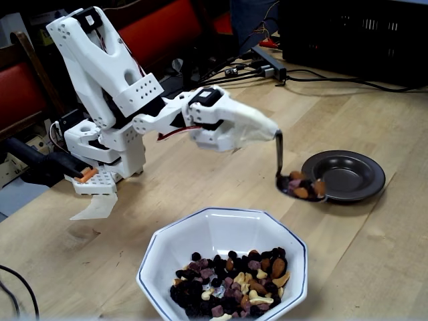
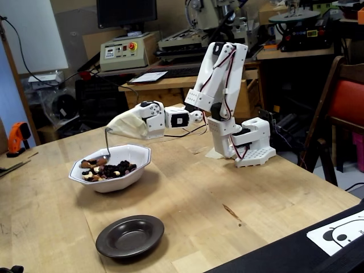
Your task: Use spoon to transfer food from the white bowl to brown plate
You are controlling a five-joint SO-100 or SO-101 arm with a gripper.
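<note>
My gripper [image 1: 271, 130] is wrapped in a white cover and is shut on the handle of the silver spoon [image 1: 279, 157]. The spoon hangs down, and its bowl carries a load of nuts and dried fruit [image 1: 304, 187]. In one fixed view it sits just left of the brown plate's [image 1: 348, 175] rim, above the table. In the other fixed view the gripper [image 2: 114, 128] and spoon [image 2: 106, 145] appear over the far left side of the white bowl [image 2: 139, 156]. The white bowl [image 1: 160, 247] holds more food [image 1: 231, 284]. The plate [image 2: 129, 235] looks empty.
The arm's white base [image 1: 100, 167] stands at the table's back left. A black crate [image 1: 354, 33] and cables [image 1: 321, 77] lie behind the plate. A printed sheet [image 2: 341, 233] lies at the table's near right corner.
</note>
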